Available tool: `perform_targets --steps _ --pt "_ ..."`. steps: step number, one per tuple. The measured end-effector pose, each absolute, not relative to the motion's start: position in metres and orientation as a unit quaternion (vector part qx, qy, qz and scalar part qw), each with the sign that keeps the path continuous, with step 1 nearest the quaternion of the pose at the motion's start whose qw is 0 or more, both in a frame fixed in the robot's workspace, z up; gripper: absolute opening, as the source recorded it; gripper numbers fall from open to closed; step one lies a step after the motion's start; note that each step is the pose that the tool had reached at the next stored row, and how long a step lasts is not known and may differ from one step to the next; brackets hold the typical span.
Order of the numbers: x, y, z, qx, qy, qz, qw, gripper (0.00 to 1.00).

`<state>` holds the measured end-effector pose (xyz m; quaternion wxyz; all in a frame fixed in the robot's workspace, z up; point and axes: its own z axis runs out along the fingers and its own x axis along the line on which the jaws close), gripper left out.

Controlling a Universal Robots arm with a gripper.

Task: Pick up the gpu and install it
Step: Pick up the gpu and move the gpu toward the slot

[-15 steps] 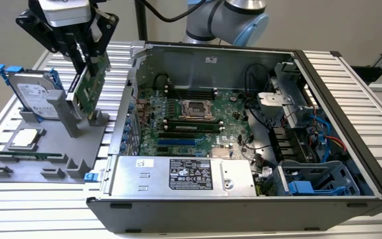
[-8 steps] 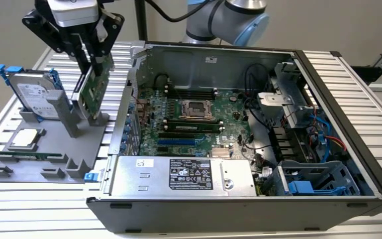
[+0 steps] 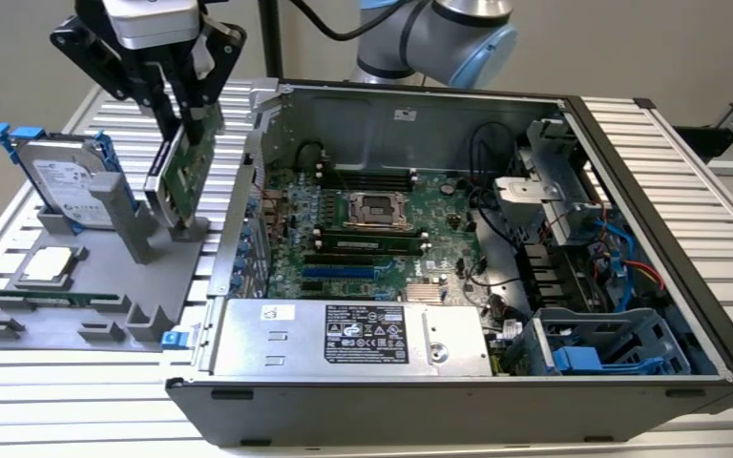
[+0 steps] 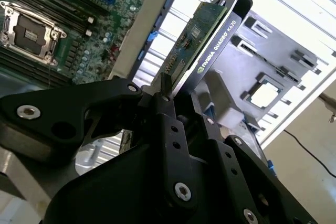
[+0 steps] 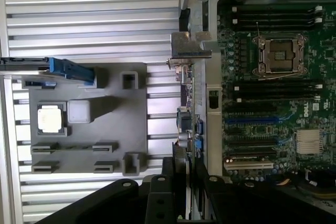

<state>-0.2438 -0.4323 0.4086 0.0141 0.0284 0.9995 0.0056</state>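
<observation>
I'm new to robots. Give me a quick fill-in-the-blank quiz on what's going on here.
1. The gripper is clamped on the ____.
2. The gpu is to the exterior view's ____ of the open computer case.
3. The hard drive stands in a ____ caddy.

Missing words: gpu; left; blue.

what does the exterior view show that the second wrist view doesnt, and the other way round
Exterior view, not second wrist view: the hard drive in its blue caddy standing on the grey holder, the silver power supply, and the whole open computer case.

Second wrist view, not exterior view: the gpu edge-on and close, green board on one face, black cooler on the other, right where the fingers clamp it.

Both: the gpu, the gripper shut on it, the grey holder with its processor chip, and the motherboard with its CPU socket.
</observation>
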Motion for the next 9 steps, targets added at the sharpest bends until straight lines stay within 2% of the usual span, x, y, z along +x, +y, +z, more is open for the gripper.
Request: perform_targets --steps 9 --pt "-0.232 -0.432 0.409 0.028 0.999 0.006 0.014 0.0"
